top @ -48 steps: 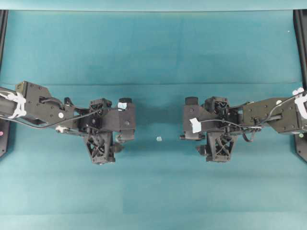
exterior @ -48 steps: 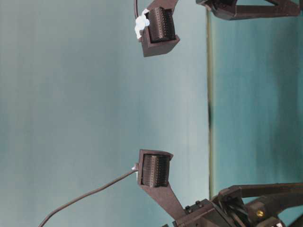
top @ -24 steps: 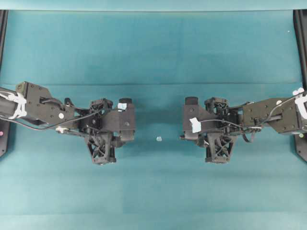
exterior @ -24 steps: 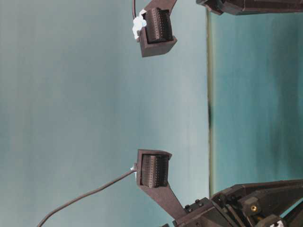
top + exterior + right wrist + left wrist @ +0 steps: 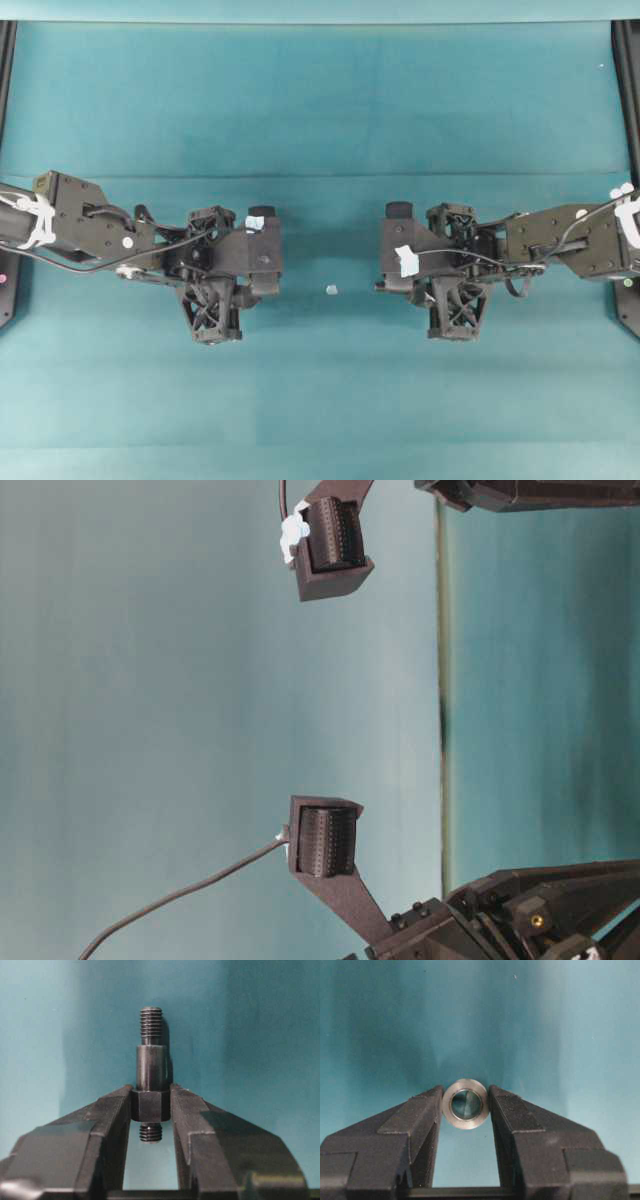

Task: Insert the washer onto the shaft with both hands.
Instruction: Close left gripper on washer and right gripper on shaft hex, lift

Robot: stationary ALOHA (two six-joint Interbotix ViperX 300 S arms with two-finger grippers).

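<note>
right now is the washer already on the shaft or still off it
Off. The washer sits clamped between the left gripper fingers with its hole empty, while the shaft is held separately by its collar in the right gripper, nothing threaded on it.

Left gripper (image 5: 466,1105) clamped, right gripper (image 5: 151,1105) clamped, arms facing each other

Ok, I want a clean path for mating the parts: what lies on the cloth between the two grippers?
Only a tiny pale speck on bare teal cloth, roughly midway between the left gripper and right gripper; the overhead view shows it.
</note>
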